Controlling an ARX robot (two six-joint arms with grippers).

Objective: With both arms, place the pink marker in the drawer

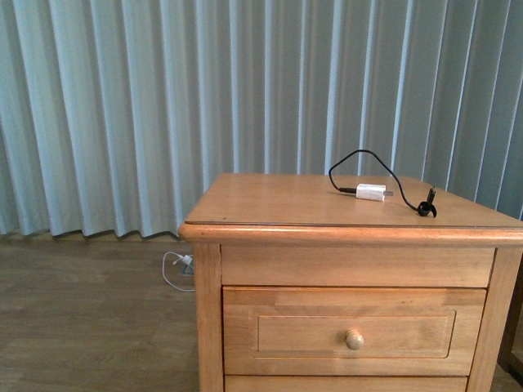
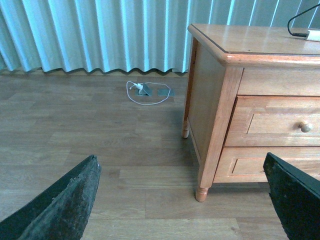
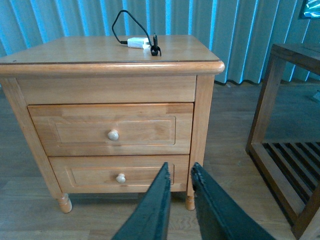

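The light wooden nightstand's top drawer (image 1: 354, 331) is closed, with a round knob (image 1: 355, 340); it also shows in the right wrist view (image 3: 114, 129) and in the left wrist view (image 2: 280, 121). The pink marker is not in view in any frame. My left gripper (image 2: 182, 197) is open and empty, low over the floor to the left of the nightstand. My right gripper (image 3: 180, 172) is shut with nothing between its fingers, low in front of the nightstand's right front leg. Neither arm shows in the front view.
A white charger plug (image 1: 371, 192) with a black cable lies on the nightstand top (image 1: 270, 204). The lower drawer (image 3: 120, 172) is closed. A white cord (image 2: 145, 92) lies on the wood floor by the curtain. A dark wooden slatted rack (image 3: 285, 145) stands right of the nightstand.
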